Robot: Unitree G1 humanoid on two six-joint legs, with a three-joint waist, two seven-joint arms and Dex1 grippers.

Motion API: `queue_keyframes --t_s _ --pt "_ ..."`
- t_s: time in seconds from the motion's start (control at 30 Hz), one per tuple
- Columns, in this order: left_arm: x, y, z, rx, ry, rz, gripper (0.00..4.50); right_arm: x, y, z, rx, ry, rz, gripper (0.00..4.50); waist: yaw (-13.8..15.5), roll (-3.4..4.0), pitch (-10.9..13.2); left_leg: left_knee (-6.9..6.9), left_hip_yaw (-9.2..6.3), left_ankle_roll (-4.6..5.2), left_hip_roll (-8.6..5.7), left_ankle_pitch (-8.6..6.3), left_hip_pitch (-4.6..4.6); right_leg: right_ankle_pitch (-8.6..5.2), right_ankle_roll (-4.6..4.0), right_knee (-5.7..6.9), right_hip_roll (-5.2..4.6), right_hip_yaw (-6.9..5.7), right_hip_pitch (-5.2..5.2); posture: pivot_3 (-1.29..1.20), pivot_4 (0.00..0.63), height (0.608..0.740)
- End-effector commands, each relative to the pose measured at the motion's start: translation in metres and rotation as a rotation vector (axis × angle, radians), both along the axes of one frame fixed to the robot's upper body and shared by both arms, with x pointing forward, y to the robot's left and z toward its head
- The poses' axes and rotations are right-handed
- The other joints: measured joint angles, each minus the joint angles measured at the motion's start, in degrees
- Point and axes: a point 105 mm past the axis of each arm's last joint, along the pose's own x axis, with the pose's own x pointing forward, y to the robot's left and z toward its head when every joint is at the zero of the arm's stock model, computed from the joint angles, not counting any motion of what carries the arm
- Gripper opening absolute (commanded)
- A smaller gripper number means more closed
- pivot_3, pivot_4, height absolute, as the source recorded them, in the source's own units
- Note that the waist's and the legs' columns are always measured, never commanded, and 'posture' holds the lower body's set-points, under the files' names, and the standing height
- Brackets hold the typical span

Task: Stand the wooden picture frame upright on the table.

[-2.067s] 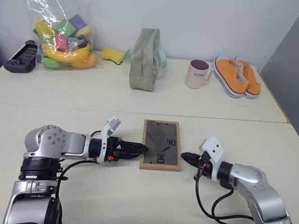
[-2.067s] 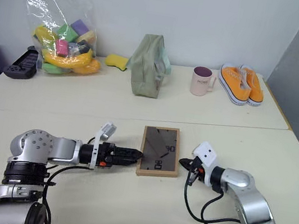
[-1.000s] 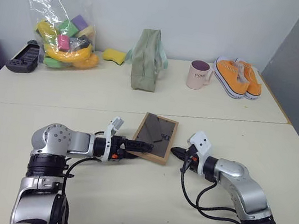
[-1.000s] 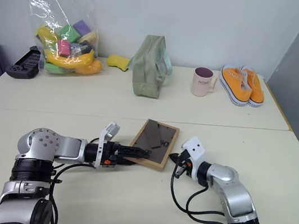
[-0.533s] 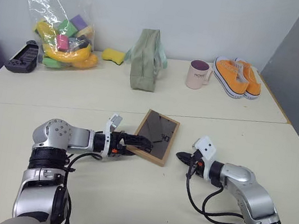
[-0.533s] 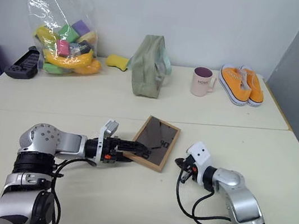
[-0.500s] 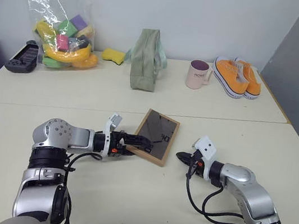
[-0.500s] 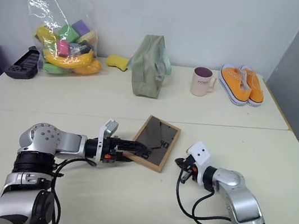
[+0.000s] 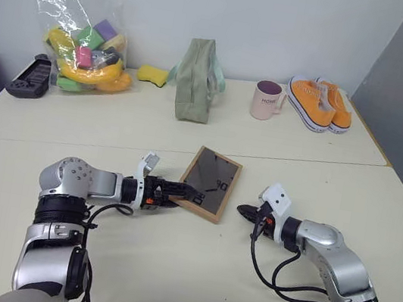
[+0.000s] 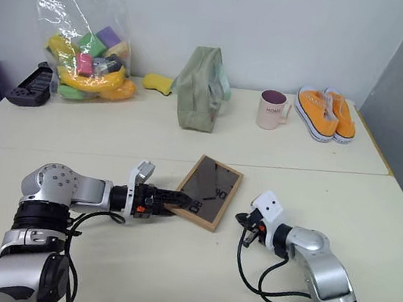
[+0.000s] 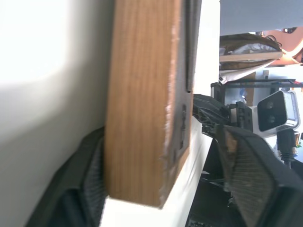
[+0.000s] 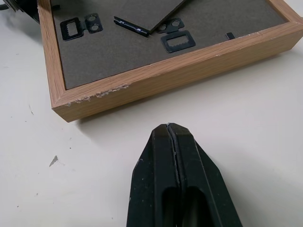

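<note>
Along the far side by the wall — a clear plastic bag of coloured toys (image 9: 88, 33), a black game controller (image 9: 29, 76), a yellow sponge (image 9: 151, 74), a sage-green fabric bag (image 9: 197, 80), a pink mug (image 9: 265, 100) — and orange sneakers (image 9: 320, 103).

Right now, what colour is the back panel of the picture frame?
Dark grey-brown, with black clips; the picture frame shows this best in the right wrist view.

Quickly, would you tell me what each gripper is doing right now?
Left gripper: fingers straddle the wooden picture frame edge, grip uncertain.
Right gripper: shut, empty, near the frame.
</note>
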Motion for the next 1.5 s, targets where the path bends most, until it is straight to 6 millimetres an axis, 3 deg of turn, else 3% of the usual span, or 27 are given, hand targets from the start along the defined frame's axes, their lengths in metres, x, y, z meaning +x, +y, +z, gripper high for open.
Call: queue_keyframes --t_s 0.03,0.23,0.5,0.6,0.7,0.9,1.17,1.3,1.5 --pt "0.002 0.003 0.01 -0.025 -0.026 0.006 2.36 0.0 0.001 0.009 0.018 -0.041 0.007 0.0 0.0 0.0 0.0 0.0 0.0 0.0 0.0 0.0 0.0 0.0 0.0 0.0 0.0 0.0 0.0 0.0 0.15 0.74" --pt "0.003 0.002 0.013 -0.06 -0.028 0.003 1.29 0.0 0.0 0.009 0.019 -0.04 0.006 0.0 0.0 0.0 0.0 0.0 -0.01 0.0 0.0 0.0 0.0 0.0 0.0 0.0 0.0 -0.01 0.0 0.0 0.15 0.74" --pt "0.001 0.0 0.015 -0.059 -0.04 -0.016 1.29 0.001 -0.001 0.008 0.015 -0.041 0.005 0.0 0.0 0.0 0.0 0.0 0.0 0.0 0.0 0.0 0.0 0.0 0.0 0.0 0.0 0.0 0.0 0.0 0.15 0.74" --pt "0.005 -0.001 0.031 -0.072 -0.122 -0.024 1.29 0.002 -0.002 0.007 0.006 -0.045 0.004 0.0 0.0 0.0 0.0 0.0 -0.01 0.0 0.0 0.0 -0.01 0.0 0.0 0.0 0.0 0.0 0.0 0.0 0.15 0.74" --pt "0.015 0.002 0.061 -0.102 -0.27 -0.007 1.29 0.003 -0.008 0.007 -0.005 -0.049 -0.002 0.0 0.1 -0.01 0.0 0.0 -0.01 0.0 0.0 0.0 -0.03 0.0 0.0 0.0 0.0 -0.01 -0.02 0.0 0.15 0.74" --pt "0.016 0.005 0.099 -0.112 -0.467 -0.033 1.29 0.004 -0.021 0.003 -0.027 -0.042 -0.019 0.0 0.0 -0.03 0.0 0.01 0.01 0.0 0.0 0.0 -0.12 0.0 0.0 -0.02 0.0 0.0 -0.08 0.0 0.15 0.74" --pt "-0.002 -0.001 0.122 -0.008 -0.718 -0.166 1.29 0.007 -0.038 0.005 -0.043 -0.049 -0.032 0.0 0.0 -0.03 0.0 -0.01 0.01 0.0 0.0 0.0 -0.14 0.0 0.0 -0.05 -0.01 0.02 -0.07 0.0 0.15 0.74" --pt "-0.01 0.006 0.124 0.211 -0.956 -0.23 1.29 0.001 -0.051 0.029 -0.021 -0.078 0.012 0.0 0.0 0.02 0.1 -0.03 0.01 0.0 0.01 0.0 -0.14 0.0 0.0 -0.05 -0.01 0.01 -0.09 0.0 0.15 0.74" --pt "0.002 0.016 0.117 0.443 -1.155 -0.2 1.29 -0.004 -0.062 0.059 -0.001 -0.123 0.044 0.0 0.3 0.05 0.1 -0.37 0.0 0.0 0.02 0.0 -0.13 0.0 0.0 -0.14 -0.02 -0.02 -0.04 0.0 0.15 0.74"
